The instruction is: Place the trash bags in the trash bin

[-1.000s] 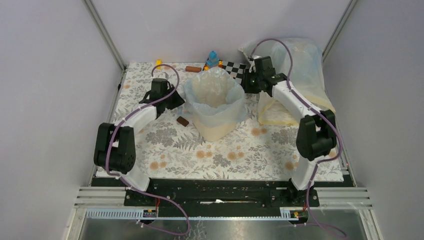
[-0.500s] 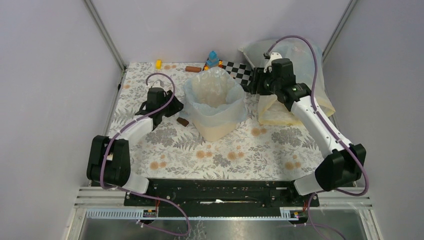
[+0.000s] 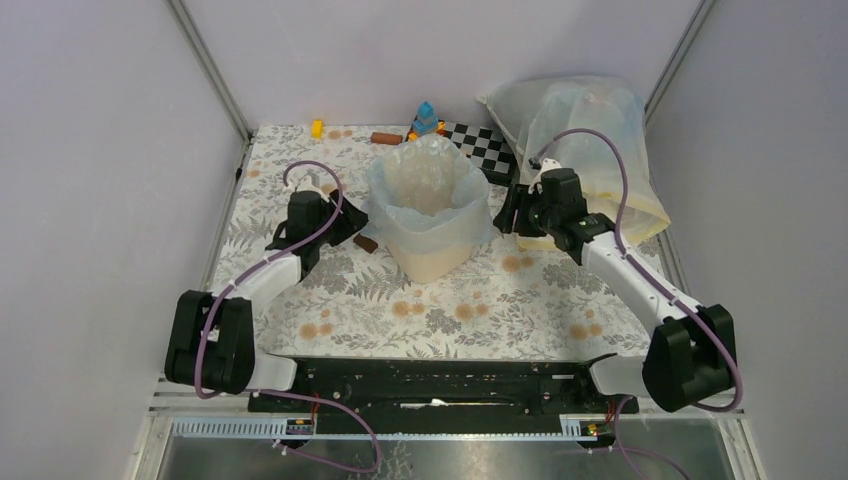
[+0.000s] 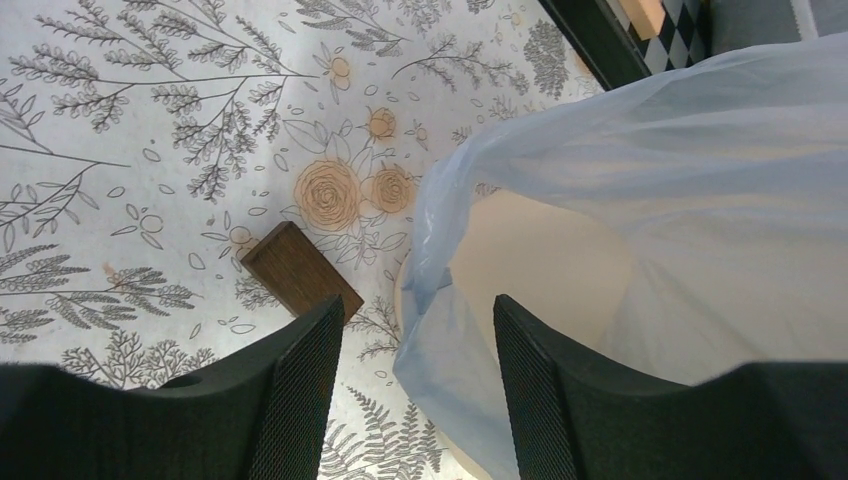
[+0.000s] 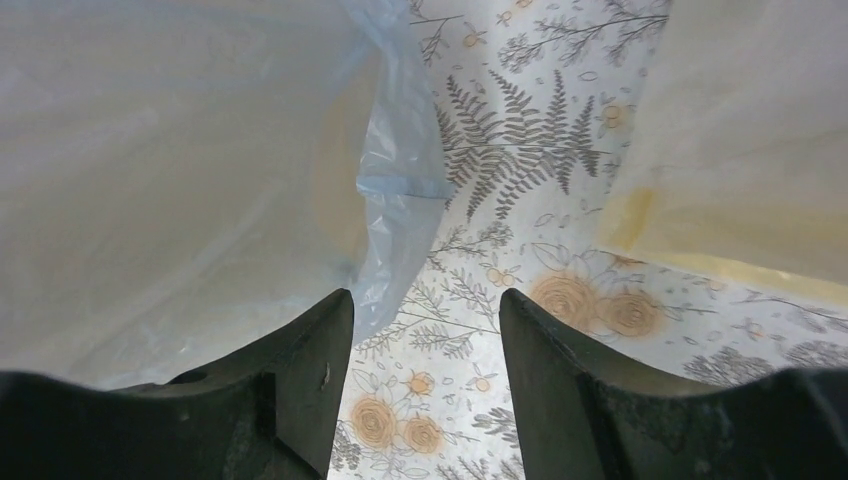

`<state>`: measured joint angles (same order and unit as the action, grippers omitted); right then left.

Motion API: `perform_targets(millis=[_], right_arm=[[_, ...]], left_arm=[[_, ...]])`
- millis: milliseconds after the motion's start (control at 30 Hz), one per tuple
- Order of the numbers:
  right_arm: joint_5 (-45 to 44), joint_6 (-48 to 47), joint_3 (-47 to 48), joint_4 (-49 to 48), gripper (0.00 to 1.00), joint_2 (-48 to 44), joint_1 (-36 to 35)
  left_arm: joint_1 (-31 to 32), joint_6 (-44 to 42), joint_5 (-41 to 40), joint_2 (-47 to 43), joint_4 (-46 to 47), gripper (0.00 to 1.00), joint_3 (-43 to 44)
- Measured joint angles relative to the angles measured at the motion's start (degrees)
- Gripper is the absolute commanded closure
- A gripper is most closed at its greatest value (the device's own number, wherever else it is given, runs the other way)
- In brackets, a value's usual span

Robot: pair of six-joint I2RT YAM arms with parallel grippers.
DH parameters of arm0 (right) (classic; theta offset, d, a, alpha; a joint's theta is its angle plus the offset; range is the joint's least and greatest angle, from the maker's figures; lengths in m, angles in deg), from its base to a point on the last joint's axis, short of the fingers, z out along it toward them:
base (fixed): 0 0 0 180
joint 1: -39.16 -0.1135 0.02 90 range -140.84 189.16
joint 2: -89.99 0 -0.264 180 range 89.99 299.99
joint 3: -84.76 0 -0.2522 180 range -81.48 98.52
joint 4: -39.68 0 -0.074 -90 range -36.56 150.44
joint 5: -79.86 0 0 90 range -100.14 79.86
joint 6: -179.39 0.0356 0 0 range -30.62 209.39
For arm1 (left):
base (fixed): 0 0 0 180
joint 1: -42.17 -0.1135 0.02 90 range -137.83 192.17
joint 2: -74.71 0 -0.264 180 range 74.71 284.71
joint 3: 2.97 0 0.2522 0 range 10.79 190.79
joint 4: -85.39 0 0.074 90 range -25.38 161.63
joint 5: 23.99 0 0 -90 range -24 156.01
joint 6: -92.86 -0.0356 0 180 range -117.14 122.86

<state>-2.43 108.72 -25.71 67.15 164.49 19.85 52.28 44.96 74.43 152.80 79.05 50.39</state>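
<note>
The cream-beige trash bin (image 3: 432, 258) stands mid-table. The pale-blue trash bag (image 3: 428, 185) lines it, with its edge folded out over the rim and crinkled plastic puffing up above it. My left gripper (image 3: 347, 225) is open just left of the bin. In the left wrist view (image 4: 415, 305) the bag's hanging edge (image 4: 440, 370) lies between the fingers, untouched, in front of the bin wall (image 4: 545, 265). My right gripper (image 3: 508, 210) is open just right of the bin. In the right wrist view (image 5: 425, 298) the bag (image 5: 180, 150) is beside the left finger, and its hanging edge and tablecloth lie between the fingers.
A brown block (image 3: 365, 242) lies left of the bin, also seen in the left wrist view (image 4: 300, 272). A large yellowish-clear sack (image 3: 590, 140) fills the back right corner, close to my right gripper. Small toys (image 3: 425, 118), a checkerboard (image 3: 475, 143) and another brown piece (image 3: 385, 138) sit along the back edge.
Both arms have drawn back toward the near side. My right gripper came from behind the bin's right rim to its right side. My left gripper slid slightly nearer.
</note>
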Motion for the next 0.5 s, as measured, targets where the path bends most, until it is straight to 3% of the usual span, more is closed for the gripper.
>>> perform_targets(millis=[233, 500], right_arm=[[5.07, 3.23, -1.22, -7.26, 0.4, 6.23, 0.0], [7.02, 4.15, -1.42, -11.13, 0.58, 14.32, 0.0]], left_arm=[[0.0, 1.49, 3.17, 2.54, 4.17, 0.48, 0.02], [0.0, 1.88, 6.21, 9.77, 5.6, 0.85, 0.22]])
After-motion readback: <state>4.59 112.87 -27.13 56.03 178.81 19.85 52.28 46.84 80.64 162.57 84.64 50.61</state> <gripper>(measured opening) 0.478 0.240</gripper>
